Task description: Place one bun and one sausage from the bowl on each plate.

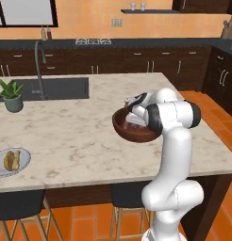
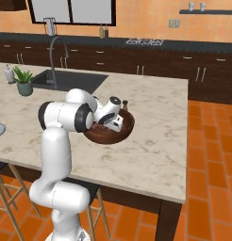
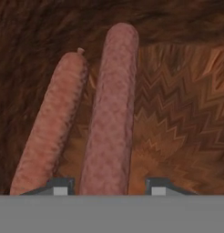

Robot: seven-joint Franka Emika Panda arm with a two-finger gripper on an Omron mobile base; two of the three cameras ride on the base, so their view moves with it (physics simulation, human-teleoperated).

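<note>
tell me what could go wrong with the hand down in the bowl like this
The two sausages lie side by side: the hand straddles the longer sausage, and a finger sits close to the shorter sausage, so closing may nudge or pinch both. Working low inside the bowl, the fingers could scrape its floor or shove it across the island counter.

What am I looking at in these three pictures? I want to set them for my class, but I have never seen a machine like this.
It is a rendered kitchen. A white robot arm bends over a stone counter. Two pictures come from cameras behind the arm, to its left and right. The third comes from a camera on its hand, looking into a dark wooden bowl, with two sausages inside. The pincer straddles the nearer one; whether it grips, I cannot tell. Also on the counter: a plate holding a bun, a potted plant, and a sink.
</note>
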